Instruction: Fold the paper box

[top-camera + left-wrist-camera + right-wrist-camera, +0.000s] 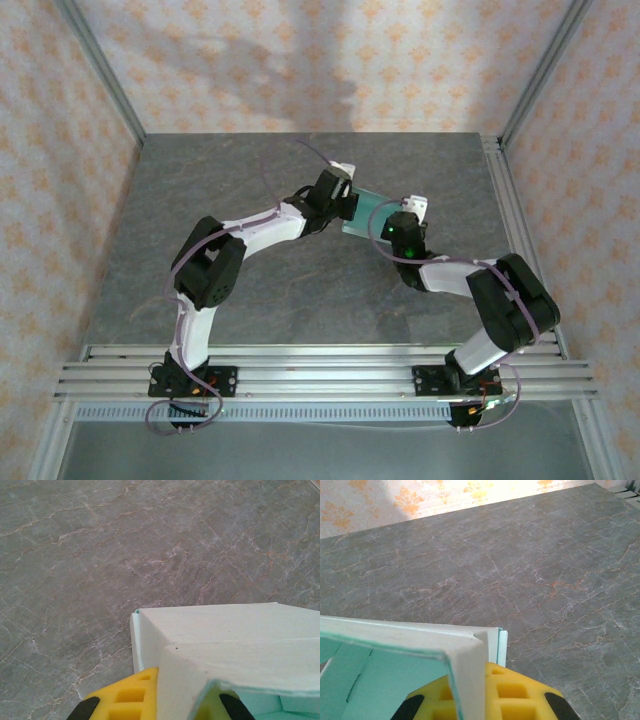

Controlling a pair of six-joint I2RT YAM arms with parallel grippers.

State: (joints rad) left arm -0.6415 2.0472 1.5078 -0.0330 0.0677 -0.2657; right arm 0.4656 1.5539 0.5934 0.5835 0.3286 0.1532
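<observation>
The left jaws pinch one end of the paper box [366, 211]. The right jaws pinch the other end, over the gray surface [300, 290].

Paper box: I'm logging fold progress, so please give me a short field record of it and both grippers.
paper box: pale mint card, partly folded, walls raised, inside open
location: far middle of the table, between the two grippers
left gripper: shut on one wall of the box
right gripper: shut on a wall at a corner of the box
resting or lifted: cannot tell
</observation>
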